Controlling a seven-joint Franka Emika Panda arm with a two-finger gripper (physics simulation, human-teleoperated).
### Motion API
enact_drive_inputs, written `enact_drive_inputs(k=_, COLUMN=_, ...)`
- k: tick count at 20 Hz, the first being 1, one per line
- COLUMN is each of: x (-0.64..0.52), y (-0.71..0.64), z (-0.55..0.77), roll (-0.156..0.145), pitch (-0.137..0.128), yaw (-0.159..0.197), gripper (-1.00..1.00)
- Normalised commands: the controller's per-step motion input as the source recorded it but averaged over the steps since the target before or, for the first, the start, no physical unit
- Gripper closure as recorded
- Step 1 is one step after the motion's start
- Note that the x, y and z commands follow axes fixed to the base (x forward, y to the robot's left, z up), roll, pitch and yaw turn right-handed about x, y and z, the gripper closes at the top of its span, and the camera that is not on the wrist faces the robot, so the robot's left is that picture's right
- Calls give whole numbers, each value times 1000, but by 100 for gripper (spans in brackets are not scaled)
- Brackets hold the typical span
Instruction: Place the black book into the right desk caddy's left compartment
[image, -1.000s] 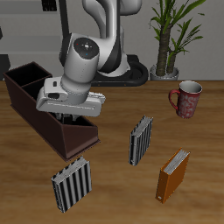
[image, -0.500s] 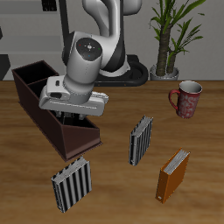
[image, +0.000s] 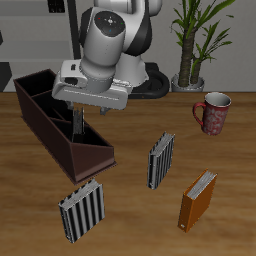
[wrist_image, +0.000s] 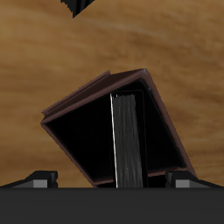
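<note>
The right desk caddy is a long dark maroon-brown box with dividers and a sloped end. The black book stands upright inside its compartment beside the sloped end. In the wrist view the black book shows from above, with its white page edge, inside the caddy's walls. My gripper hangs above the book, open and empty, apart from it. In the wrist view the gripper has its fingertips spread wide on either side of the book.
Two grey-striped books stand on the table toward the front edge. An orange-brown book stands near the front. A red patterned mug and a potted plant are farther back.
My gripper has risen straight up out of the caddy. The black book stays behind, standing in the compartment.
</note>
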Motion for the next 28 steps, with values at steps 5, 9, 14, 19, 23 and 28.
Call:
enact_drive_inputs(k=5, x=-529, y=373, z=458, roll=61, pitch=-55, yaw=-8, gripper=-100)
enact_drive_inputs(k=9, x=-586, y=372, z=270, roll=30, pitch=-73, yaw=6, gripper=-100)
enact_drive_inputs(k=14, x=-379, y=175, z=71, roll=35, pitch=-7, yaw=-24, gripper=-100)
enact_drive_inputs(k=19, x=-128, y=-23, z=108, roll=-16, pitch=-23, yaw=0, gripper=-100)
enact_drive_inputs(k=23, x=43, y=-183, z=163, roll=-30, pitch=-10, yaw=-53, gripper=-100)
enact_drive_inputs(k=28, x=-32, y=-39, z=192, roll=78, pitch=-28, yaw=-102, gripper=-100)
